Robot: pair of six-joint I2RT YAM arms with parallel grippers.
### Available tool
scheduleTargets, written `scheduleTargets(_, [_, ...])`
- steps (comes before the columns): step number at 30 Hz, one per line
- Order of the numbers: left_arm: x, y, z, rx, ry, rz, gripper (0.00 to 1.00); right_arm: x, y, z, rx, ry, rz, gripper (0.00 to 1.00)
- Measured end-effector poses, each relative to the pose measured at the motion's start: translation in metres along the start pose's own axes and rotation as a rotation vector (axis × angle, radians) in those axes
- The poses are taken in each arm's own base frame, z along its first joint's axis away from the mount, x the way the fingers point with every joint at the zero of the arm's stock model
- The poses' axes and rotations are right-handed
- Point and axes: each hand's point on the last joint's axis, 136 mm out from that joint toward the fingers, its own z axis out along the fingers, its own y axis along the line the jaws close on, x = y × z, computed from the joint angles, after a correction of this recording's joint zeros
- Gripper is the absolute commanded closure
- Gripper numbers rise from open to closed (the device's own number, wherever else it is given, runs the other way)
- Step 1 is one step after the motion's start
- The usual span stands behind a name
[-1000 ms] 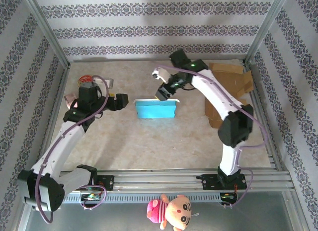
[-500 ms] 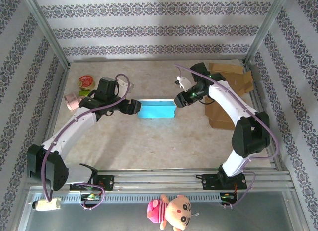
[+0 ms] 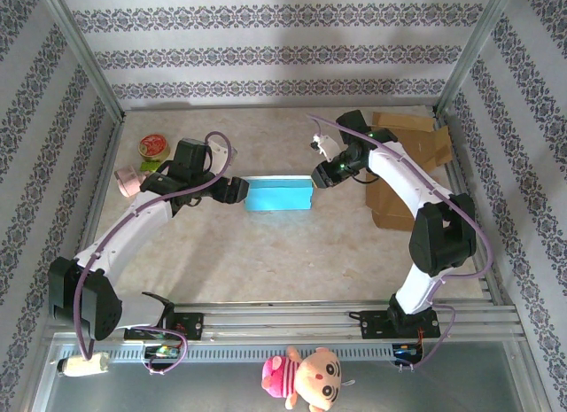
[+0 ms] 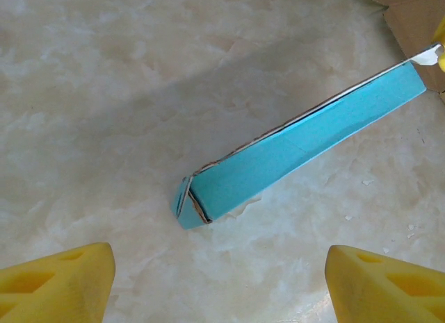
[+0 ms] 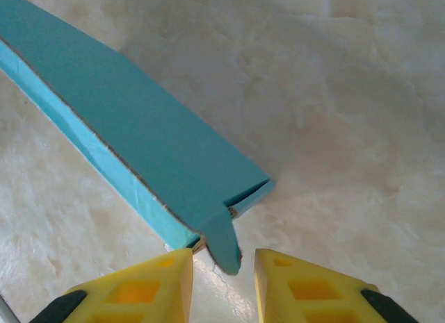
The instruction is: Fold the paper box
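**Both grippers brought to the ends of the blue box**

Since a second ago the left arm has been swung inward and the right arm outward. The blue paper box (image 3: 279,198) is seen at the centre of the top view, on the marbled table (image 3: 266,261).

The left gripper (image 3: 235,190) is set just beside the box's left end, its jaws held wide and nothing gripped. In the left wrist view the box's folded end is seen above the yellow fingers (image 4: 62,281), apart from them.

The right gripper (image 3: 321,174) is placed at the box's right end, and its jaws have been narrowed to a small gap. In the right wrist view a small flap (image 5: 221,243) at the box's corner is seen dipping between the fingertips, with a sliver of space on either side.

Brown cardboard pieces (image 3: 407,164) are seen at the right of the top view.
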Motion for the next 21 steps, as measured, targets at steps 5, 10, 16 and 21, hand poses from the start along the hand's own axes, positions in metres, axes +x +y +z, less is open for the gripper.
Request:
scheduleTargets(5, [0.0,0.001,0.0,-0.003,0.001,0.0,0.21,-0.002,-0.001,0.001,0.012,-0.002,-0.014,0.72])
scheduleTargets(10, [0.001,0.001,0.001,-0.004,0.004,-0.001,0.21,-0.003,0.003,0.005,0.007,0.002,-0.032,0.83])
scheduleTargets(16, [0.005,0.004,0.005,-0.012,0.019,-0.005,0.21,-0.003,0.003,0.005,0.007,0.0,-0.051,0.93])
scheduleTargets(21, [0.013,0.014,0.016,-0.056,0.061,-0.016,0.28,-0.004,0.003,0.005,0.007,-0.001,-0.055,0.97])
